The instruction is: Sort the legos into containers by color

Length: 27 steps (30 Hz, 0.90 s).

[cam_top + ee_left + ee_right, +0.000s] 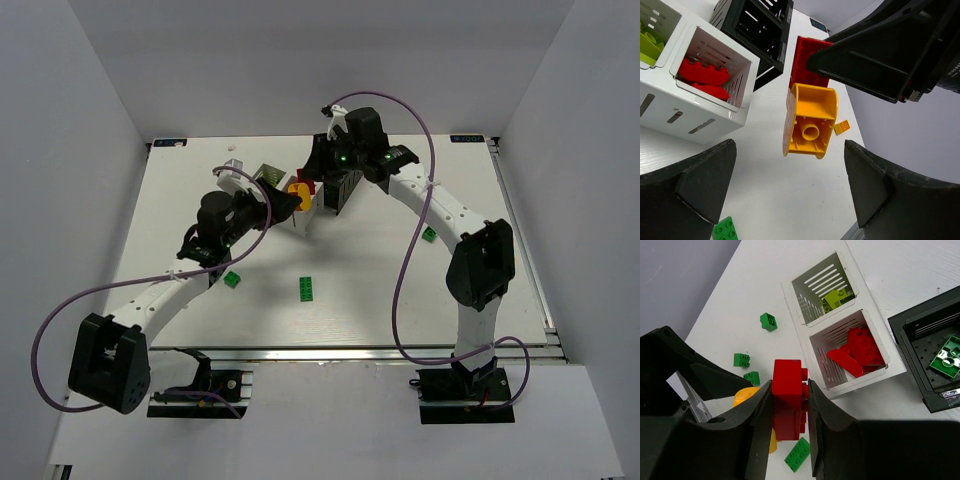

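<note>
My right gripper (789, 390) is shut on a red lego (787, 395) and holds it above the table, over the right part of the white container (890, 371). It also shows in the top view (318, 172). An orange-yellow lego (810, 120) hangs right against the red lego (807, 57); I cannot tell whether they are joined. My left gripper (789, 150) is open and empty, its fingertips (715, 165) on either side just short of the orange-yellow lego. The white container (695, 112) has red legos (702, 72) in one compartment and lime ones (836, 297) in the other. The black container (920, 385) holds a dark green lego (950, 356).
Dark green legos lie loose on the table: a long one (307, 288), one by the left arm (232, 280), one by the right arm (428, 235). A small orange lego (842, 127) lies beyond the orange-yellow one. The two grippers are close together.
</note>
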Each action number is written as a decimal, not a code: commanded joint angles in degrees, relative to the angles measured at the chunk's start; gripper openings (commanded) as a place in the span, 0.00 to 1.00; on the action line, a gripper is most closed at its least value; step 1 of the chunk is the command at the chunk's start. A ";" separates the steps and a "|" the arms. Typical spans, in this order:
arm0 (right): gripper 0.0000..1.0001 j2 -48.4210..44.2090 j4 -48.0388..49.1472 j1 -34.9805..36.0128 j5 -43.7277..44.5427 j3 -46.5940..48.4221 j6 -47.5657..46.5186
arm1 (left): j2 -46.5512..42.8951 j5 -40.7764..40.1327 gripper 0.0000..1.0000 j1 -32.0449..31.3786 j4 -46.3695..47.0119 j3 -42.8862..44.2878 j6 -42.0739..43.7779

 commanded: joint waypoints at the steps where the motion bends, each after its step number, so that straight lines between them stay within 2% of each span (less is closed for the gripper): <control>1: 0.00 -1.40 1.84 0.63 0.14 1.10 1.52 | 0.10 1.20 0.97 -0.19 1.34 1.52 0.29; 12: 0.00 -1.22 1.75 2.21 0.58 0.40 1.52 | 3.52 2.52 0.80 -0.54 3.10 3.18 -0.50; 16: 0.00 -0.96 1.75 2.39 1.46 0.22 0.91 | 4.14 3.83 0.63 -0.63 4.07 3.27 -0.68; 18: 0.00 -0.79 1.84 2.39 1.72 0.22 0.38 | 4.05 4.10 0.44 -0.63 3.98 3.27 -0.59; 19: 0.00 -0.61 1.93 2.30 2.07 0.22 -0.14 | 3.70 3.75 0.29 -0.63 3.63 3.45 -0.07; 21: 0.00 -0.26 2.19 2.13 2.77 0.39 -0.76 | 2.91 2.53 0.13 -0.63 1.45 3.71 0.55; 23: 0.00 0.35 2.46 1.86 3.30 0.75 -1.55 | 0.98 0.42 0.00 -0.54 -0.23 3.71 1.78; 27: 0.00 1.67 4.12 0.99 4.80 1.19 -4.28 | -3.06 -4.50 0.00 0.16 -3.74 2.57 3.36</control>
